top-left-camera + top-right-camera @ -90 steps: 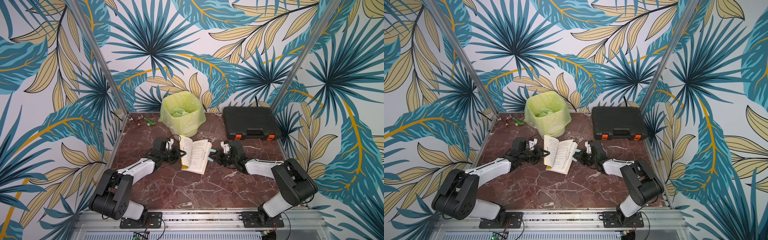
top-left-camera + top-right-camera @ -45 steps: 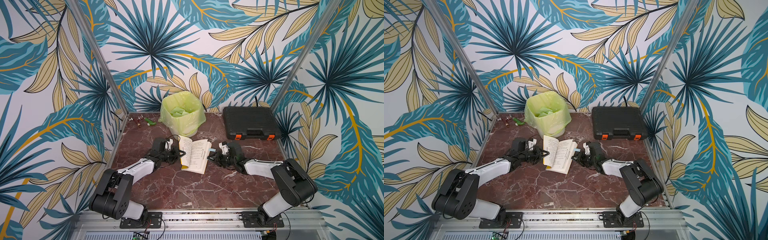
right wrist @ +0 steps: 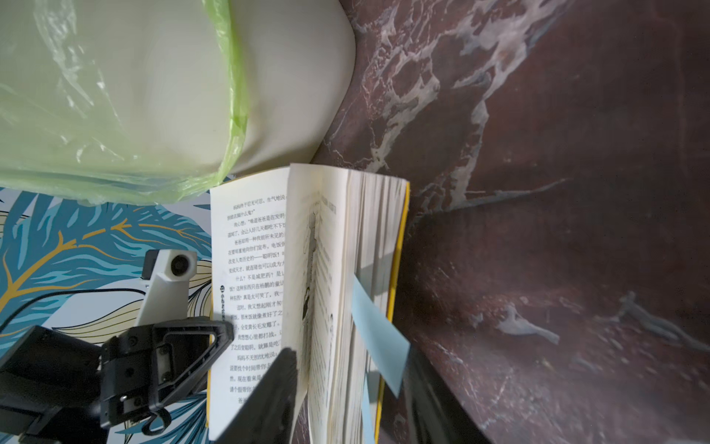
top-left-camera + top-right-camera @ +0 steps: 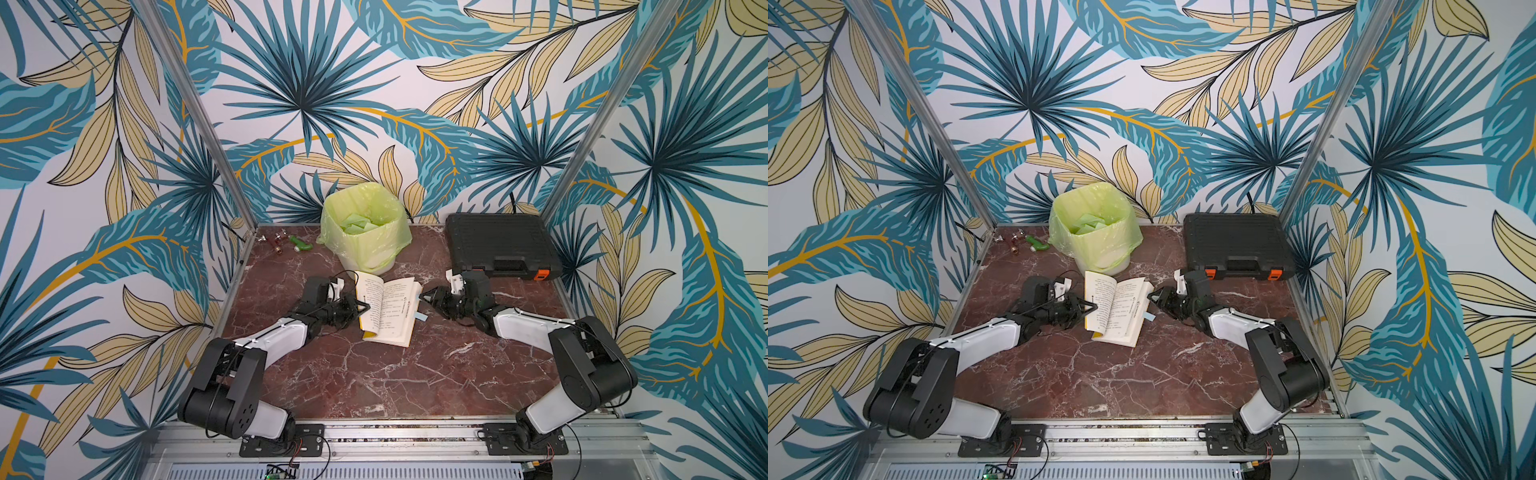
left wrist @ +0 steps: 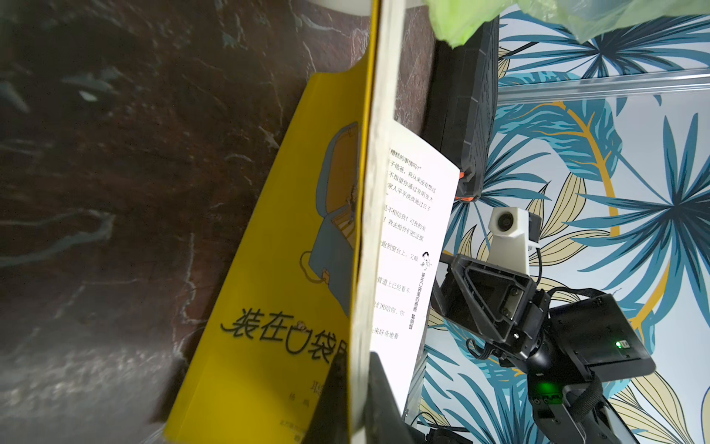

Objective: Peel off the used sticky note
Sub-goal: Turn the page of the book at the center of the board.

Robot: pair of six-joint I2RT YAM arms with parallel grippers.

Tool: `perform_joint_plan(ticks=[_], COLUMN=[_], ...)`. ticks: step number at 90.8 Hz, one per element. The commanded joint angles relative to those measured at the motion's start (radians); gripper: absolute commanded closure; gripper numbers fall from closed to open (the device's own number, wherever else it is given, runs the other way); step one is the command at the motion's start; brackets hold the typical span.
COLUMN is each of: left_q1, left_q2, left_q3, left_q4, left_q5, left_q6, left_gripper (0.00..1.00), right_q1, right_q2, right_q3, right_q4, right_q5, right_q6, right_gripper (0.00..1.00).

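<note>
Book [image 4: 388,309] lies open mid-table, its nine o'clock edge pinched tight by the left gripper [image 4: 365,308]. The right gripper [image 4: 424,297], its jaws parted wider than a second ago, faces the blue sticky note [image 3: 378,334] jutting out at three o'clock. The approach is under way; the next move, I judge, is to pinch that tab alone.

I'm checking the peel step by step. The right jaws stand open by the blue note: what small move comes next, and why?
Probably close the right gripper on the free end of the blue sticky note. In the right wrist view it sticks out from the page edge of the book between the open jaws, ungripped, while the left gripper clamps the book.
</note>
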Motion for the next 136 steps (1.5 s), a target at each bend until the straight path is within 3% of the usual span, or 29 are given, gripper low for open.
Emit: perform_joint_plan(ticks=[1, 35, 52, 67, 80, 96, 136], left_q1=[0.013, 0.021, 0.037, 0.045, 0.054, 0.056, 0.056], left_q2=[0.026, 0.030, 0.029, 0.032, 0.030, 0.002, -0.195], left_q3=[-0.037, -0.045, -0.053, -0.050, -0.047, -0.040, -0.066], left_q4=[-0.055, -0.046, -0.073, -0.113, -0.139, -0.170, -0.216], left_q5=[-0.036, -0.032, -0.042, -0.054, -0.072, -0.105, -0.131], left_q6=[0.030, 0.035, 0.085, 0.164, 0.228, 0.283, 0.336], left_gripper=[1.00, 1.00, 0.96, 0.82, 0.63, 0.47, 0.06], right_q1=[-0.003, -0.004, -0.002, 0.012, 0.047, 0.093, 0.211], right_q2=[0.042, 0.077, 0.063, 0.064, 0.097, 0.173, 0.386], right_q3=[0.039, 0.079, 0.145, 0.241, 0.331, 0.437, 0.660], right_q4=[0.020, 0.009, -0.043, -0.124, -0.180, -0.230, -0.239], right_q5=[-0.017, -0.026, -0.065, -0.099, -0.119, -0.122, -0.146], right_q6=[-0.016, -0.034, -0.083, -0.109, -0.122, -0.139, -0.106], right_gripper=[0.59, 0.99, 1.00, 1.00, 1.00, 1.00, 1.00])
